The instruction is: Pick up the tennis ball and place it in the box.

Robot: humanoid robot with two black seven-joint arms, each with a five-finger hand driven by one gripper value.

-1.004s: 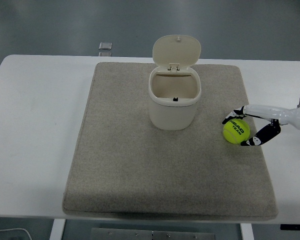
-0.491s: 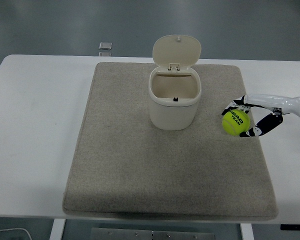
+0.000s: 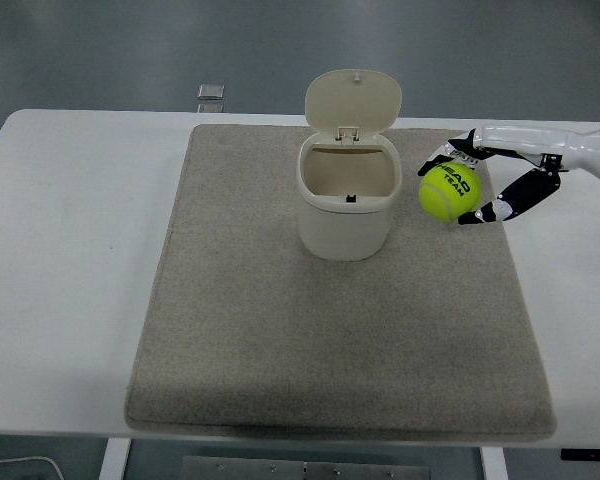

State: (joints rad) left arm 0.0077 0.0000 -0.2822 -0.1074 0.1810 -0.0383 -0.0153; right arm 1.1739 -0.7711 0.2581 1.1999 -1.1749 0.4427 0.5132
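A yellow-green tennis ball (image 3: 449, 191) is held in my right hand (image 3: 467, 186), lifted above the grey mat (image 3: 280, 330), to the right of the box. The fingers (image 3: 450, 152) curl over its top and the thumb (image 3: 500, 205) presses its lower right side. The box is a cream bin (image 3: 348, 205) with its hinged lid (image 3: 353, 100) standing open at the back, upright on the mat's far middle. Its inside looks empty. The right arm comes in from the right edge. The left arm is out of view.
The grey mat covers most of the white table (image 3: 70, 250). A small grey object (image 3: 211, 93) lies at the table's far edge, behind the mat's left corner.
My right hand has closed on the ball and lifted it off the mat, carrying it up and to the left, closer to the bin.
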